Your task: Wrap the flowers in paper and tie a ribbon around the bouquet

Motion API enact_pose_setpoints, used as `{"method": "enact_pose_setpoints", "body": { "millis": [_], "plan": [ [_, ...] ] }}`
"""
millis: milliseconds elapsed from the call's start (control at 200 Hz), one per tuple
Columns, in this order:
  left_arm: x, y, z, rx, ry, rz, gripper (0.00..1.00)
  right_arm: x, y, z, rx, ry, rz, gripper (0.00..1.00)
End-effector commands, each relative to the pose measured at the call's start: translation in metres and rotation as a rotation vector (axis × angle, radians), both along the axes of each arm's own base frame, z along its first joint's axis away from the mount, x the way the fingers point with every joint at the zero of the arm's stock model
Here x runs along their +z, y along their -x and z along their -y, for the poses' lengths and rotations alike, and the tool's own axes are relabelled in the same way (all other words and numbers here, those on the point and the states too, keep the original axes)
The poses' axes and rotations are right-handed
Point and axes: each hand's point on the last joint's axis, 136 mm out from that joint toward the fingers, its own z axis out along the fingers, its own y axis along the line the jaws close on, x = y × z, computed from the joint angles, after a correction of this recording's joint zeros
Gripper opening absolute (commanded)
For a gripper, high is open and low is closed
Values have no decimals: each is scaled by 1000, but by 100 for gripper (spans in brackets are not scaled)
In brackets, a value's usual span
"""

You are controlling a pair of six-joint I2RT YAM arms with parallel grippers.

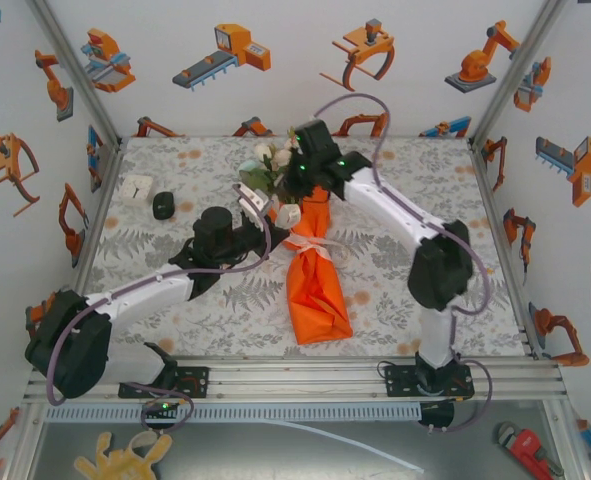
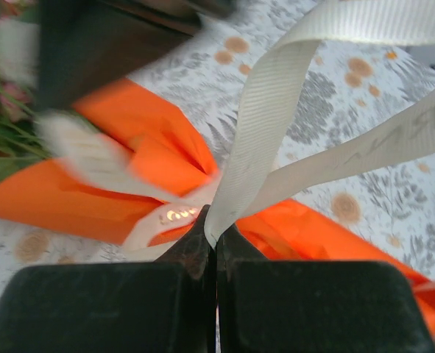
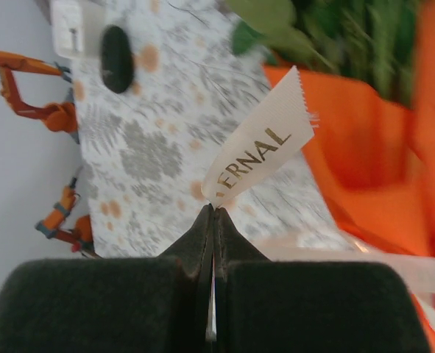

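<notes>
Top external view: bouquet (image 1: 320, 270) lies mid-table on the grey floral tablecloth (image 1: 175, 290), with its pink and white blooms (image 1: 275, 155) toward 12 o'clock and the foot of its long cone of thin bright orange paper (image 1: 315, 310) toward 6. A narrow cream-white woven ribbon (image 1: 310, 243) crosses the cone's waist. Left wrist view: left gripper (image 2: 216, 234) has both pads pressed fully together, pinching a ribbon strand at the very tips. The strand runs off toward 1 o'clock, and the knot sits just beyond. Right wrist view: right gripper (image 3: 213, 215) is likewise clamped tight, on a zigzag-cut ribbon tail with gold lettering, the orange cone at 3 o'clock. Judgement: ribbon is light, floppy and rather slick, so best pinched flat, close to the knot. Paper looks to crease and tear easily, stems are fragile, and the whole bundle is light enough to drag. Pull the tails evenly outward, not upward.
</notes>
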Motion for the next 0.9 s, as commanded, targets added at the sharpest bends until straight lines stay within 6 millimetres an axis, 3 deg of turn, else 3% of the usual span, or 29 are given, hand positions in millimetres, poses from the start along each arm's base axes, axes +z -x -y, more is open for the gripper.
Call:
{"method": "enact_pose_setpoints", "body": {
  "millis": [0, 55, 105, 145, 180, 210, 325, 410, 476, 516, 556, 651, 746, 806, 896],
  "plan": [
    [31, 21, 8, -102, 64, 98, 0, 3, 4, -53, 121, -65, -43, 6],
    [29, 19, 6, -79, 52, 91, 0, 8, 18, -77, 210, -100, -56, 25],
    [27, 14, 5, -48, 42, 89, 0, 15, 27, -79, 250, -105, -50, 46],
    [25, 9, 5, -30, 36, 89, 0, 23, 27, -63, 230, -82, -25, 61],
    [26, 6, 6, -18, 35, 89, 0, 32, 22, -37, 179, -52, 12, 77],
    [26, 3, 7, -12, 33, 88, 0, 43, 18, -15, 139, -46, 46, 85],
    [19, -14, 14, 22, 13, 54, 0, 84, 18, 75, -30, -74, 175, 84],
    [12, -33, 17, 79, 12, -25, 0, 102, 39, 137, -171, -10, 315, 83],
    [5, -55, 17, 141, 14, -106, 0, 106, 66, 164, -212, 63, 447, 77],
    [-1, -66, 18, 169, 7, -151, 0, 100, 84, 167, -201, 116, 530, 74],
    [-9, -76, 20, 191, -9, -193, 0, 96, 103, 154, -128, 155, 632, 72],
    [-22, -94, 26, 204, -28, -290, 0, 74, 147, 101, 163, 222, 802, 69],
    [-37, -110, 26, 214, -15, -415, 0, 30, 194, 43, 612, 427, 972, 66],
    [-45, -121, 21, 236, 1, -489, 0, 1, 210, 18, 811, 540, 1029, 67],
    [-60, -135, 15, 245, 9, -583, 0, -29, 217, -13, 1023, 588, 1090, 64]
  ]
}}
